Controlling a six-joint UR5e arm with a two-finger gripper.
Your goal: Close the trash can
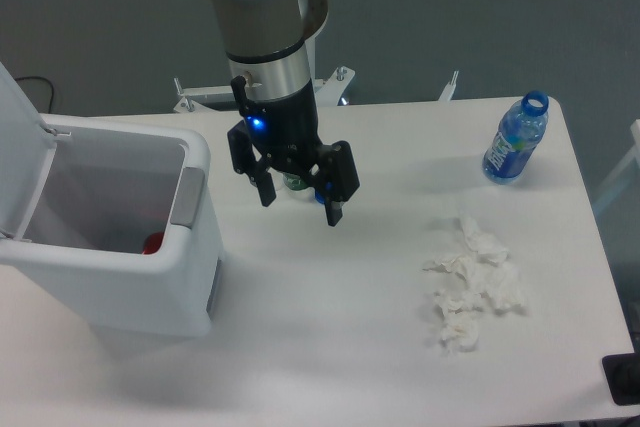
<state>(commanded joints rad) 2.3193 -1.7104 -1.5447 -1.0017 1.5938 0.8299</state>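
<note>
The trash can (150,277) is a large white boxy bin at the table's left side. Its lid (22,137) stands raised at the far left, leaving the top open. A grey latch strip (187,197) sits on its right rim, and something red (152,243) lies inside. My gripper (300,205) hangs over the table just right of the bin, open, with nothing between its black fingers. A small dark object is partly hidden behind the fingers.
A blue plastic bottle with a blue cap (516,139) stands at the back right. Crumpled white tissues (472,285) lie at the front right. The table's right edge (600,247) runs close to both.
</note>
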